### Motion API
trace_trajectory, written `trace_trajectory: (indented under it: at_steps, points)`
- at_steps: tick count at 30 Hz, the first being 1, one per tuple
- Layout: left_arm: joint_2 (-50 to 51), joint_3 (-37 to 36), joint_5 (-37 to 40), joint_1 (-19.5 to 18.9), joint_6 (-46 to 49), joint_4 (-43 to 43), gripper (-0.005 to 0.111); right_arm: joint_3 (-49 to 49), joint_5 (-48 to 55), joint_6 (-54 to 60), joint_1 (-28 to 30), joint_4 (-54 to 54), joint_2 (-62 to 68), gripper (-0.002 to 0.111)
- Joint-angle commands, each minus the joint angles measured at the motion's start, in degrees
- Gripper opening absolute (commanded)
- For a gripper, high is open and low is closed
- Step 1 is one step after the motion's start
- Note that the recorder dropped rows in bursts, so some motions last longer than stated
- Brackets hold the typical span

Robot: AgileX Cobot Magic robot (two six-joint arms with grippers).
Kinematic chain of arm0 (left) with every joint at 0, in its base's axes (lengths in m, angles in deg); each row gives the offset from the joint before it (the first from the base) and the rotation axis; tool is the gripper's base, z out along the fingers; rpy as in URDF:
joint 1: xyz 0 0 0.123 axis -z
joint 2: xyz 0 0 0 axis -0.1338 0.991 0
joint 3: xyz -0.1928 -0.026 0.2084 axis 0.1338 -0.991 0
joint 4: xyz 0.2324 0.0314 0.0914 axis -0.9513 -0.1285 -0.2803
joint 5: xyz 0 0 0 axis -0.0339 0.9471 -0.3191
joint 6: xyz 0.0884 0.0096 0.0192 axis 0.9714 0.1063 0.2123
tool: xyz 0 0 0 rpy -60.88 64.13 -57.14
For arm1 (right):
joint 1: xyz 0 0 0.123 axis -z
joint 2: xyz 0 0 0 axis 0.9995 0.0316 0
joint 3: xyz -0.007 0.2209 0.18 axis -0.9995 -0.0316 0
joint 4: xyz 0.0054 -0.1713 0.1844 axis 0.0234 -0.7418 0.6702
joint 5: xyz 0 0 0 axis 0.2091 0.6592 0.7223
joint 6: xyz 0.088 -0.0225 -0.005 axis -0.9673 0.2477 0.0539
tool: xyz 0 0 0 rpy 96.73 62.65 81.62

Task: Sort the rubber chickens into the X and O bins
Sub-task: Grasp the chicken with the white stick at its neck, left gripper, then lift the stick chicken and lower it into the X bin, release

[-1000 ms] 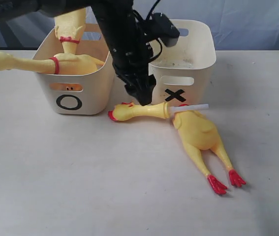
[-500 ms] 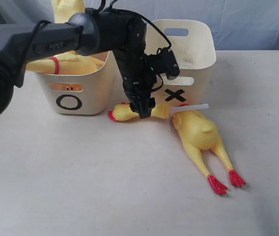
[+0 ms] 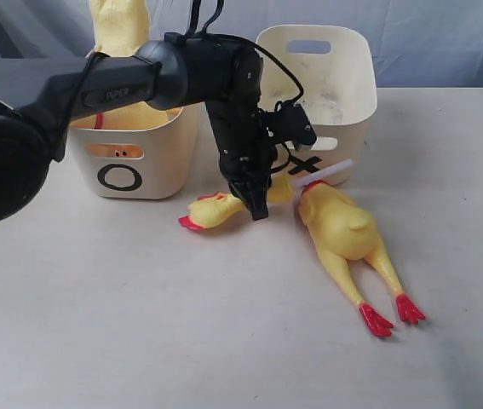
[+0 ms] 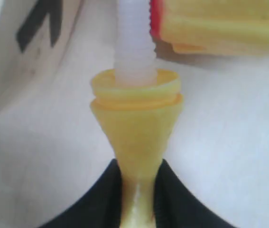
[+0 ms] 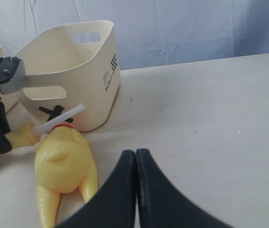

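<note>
A yellow rubber chicken (image 3: 343, 228) with a white stick (image 3: 322, 173) at its neck lies on the table in front of the X bin (image 3: 353, 94). Its head (image 3: 200, 213) points left and its red feet (image 3: 386, 317) point toward the front. My left gripper (image 3: 256, 203) is shut on its neck (image 4: 136, 128), with black fingers (image 4: 98, 202) on both sides. The stick (image 4: 134, 38) runs out of the neck's flared end toward the body (image 4: 219, 23). Two more chickens (image 3: 120, 30) rest in the O bin (image 3: 130, 158). My right gripper (image 5: 135, 154) is shut and empty near the chicken's body (image 5: 65, 161), and is out of the exterior view.
The left arm (image 3: 122, 81) crosses in front of the O bin from the left. The X bin (image 5: 72, 71) holds no chicken. A blue-grey backdrop hangs behind the table.
My left gripper came down and shut on the chicken's neck. The head has shifted toward the front left and the white stick has tilted upward.
</note>
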Motion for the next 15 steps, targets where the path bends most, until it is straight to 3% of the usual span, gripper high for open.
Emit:
trace_trajectory:
  at_steps: [1, 7, 15]
  points:
    - [-1.32, -1.72, 8.17, -0.37, -6.23, -4.78, 0.000, 0.06, -0.74, 0.00, -0.28, 0.00, 0.00, -0.001]
    - [-11.14, -1.72, 7.41, -0.37, -6.35, 2.88, 0.000, 0.06, -0.74, 0.00, -0.28, 0.00, 0.00, -0.001]
    - [-18.79, -1.25, -3.27, -0.37, -5.42, 12.61, 0.000, 0.06, -0.74, 0.00, -0.28, 0.00, 0.00, -0.001]
